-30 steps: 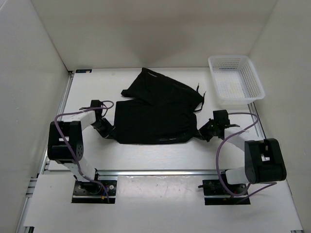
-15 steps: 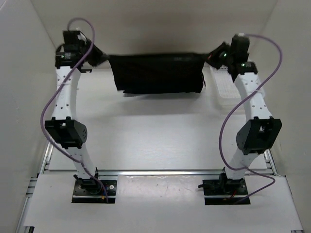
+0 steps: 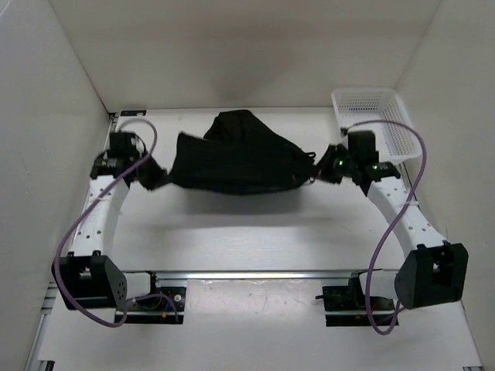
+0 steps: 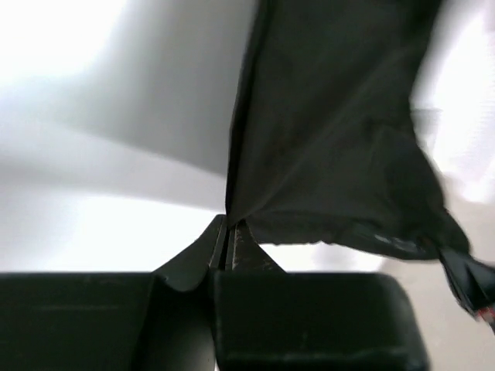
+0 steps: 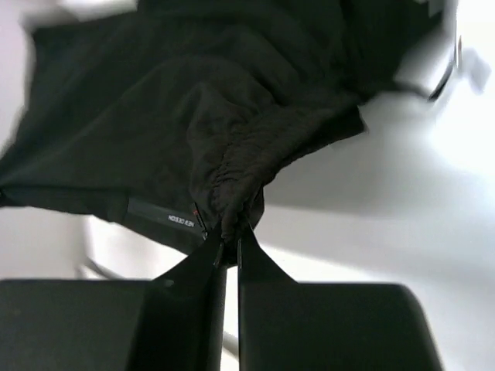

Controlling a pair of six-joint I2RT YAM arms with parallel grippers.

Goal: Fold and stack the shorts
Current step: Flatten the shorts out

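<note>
The black shorts [image 3: 236, 162] hang stretched between my two grippers over the back half of the table, bunched up toward the far side. My left gripper [image 3: 160, 179] is shut on the shorts' left edge; in the left wrist view the fabric [image 4: 332, 131] runs up out of the closed fingertips [image 4: 230, 232]. My right gripper [image 3: 319, 169] is shut on the gathered right end. In the right wrist view the crumpled cloth [image 5: 232, 139] is pinched at the tips [image 5: 230, 236], with a small label showing.
A white mesh basket [image 3: 377, 127] stands at the back right, just behind the right arm. White walls close in the table on the left, right and back. A metal rail [image 3: 255, 274] runs along the near edge in front of the arm bases.
Both arms first lifted the shorts high toward the back wall, spread flat. Now they have come down and forward, and the shorts sag and bunch between the grippers.
</note>
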